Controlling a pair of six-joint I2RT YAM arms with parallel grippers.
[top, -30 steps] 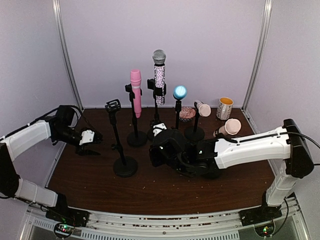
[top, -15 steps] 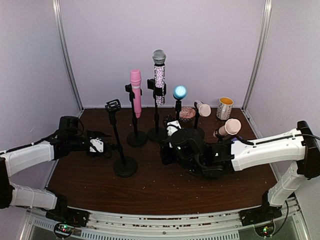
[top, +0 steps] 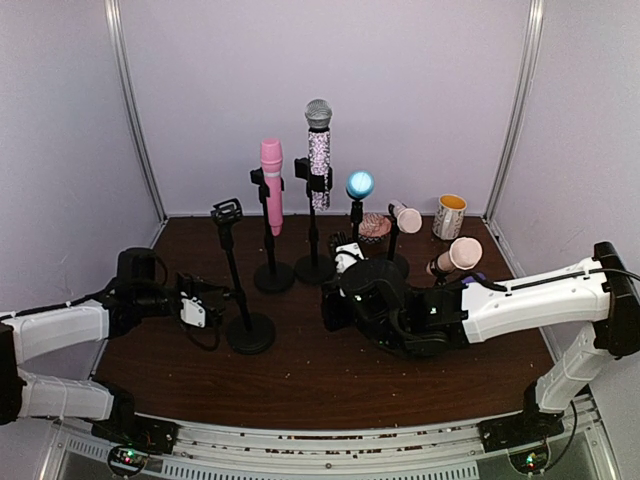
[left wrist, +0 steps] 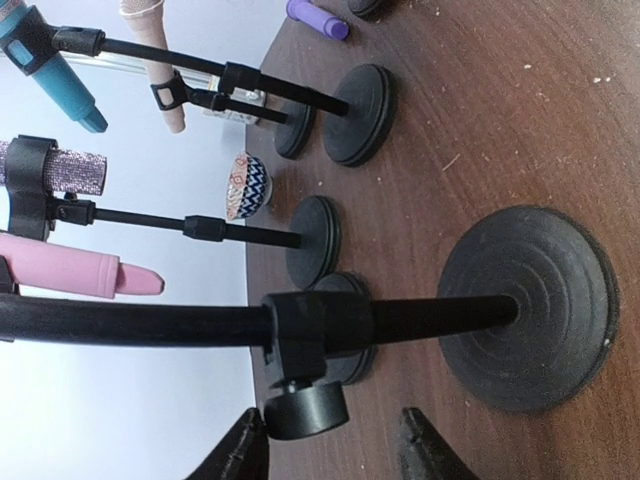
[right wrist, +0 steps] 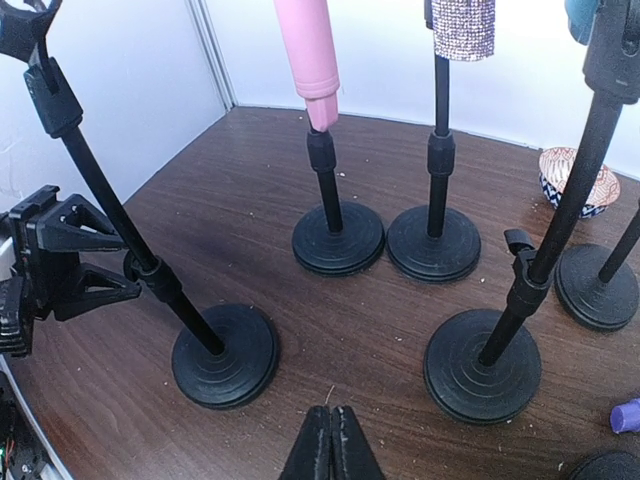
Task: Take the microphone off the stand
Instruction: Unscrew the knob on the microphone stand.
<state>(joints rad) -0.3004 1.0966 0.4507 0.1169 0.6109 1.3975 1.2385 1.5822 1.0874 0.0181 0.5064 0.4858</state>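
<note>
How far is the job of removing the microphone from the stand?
Looks done: the front stand has an empty clip. In hand: the open left claw faces its pole, not gripping; the right claw is shut, empty. Left: the pink microphone, glitter microphone and blue microphone still sit in stands.

The table (right wrist: 250,225) was dark wood-grain brown with a dull sheen and pale specks. The nearest stand base (left wrist: 527,305) looked matt black, moulded in concentric ridges; its pole (left wrist: 150,325) was smooth with a soft gloss. The pink microphone (top: 271,185) seemed smooth satin plastic. At upper centre of the top view, the sparkling microphone (top: 319,155) had a studded, glittering body under a metal mesh head (top: 318,112). The bowl (right wrist: 570,175) looked glazed.
</note>
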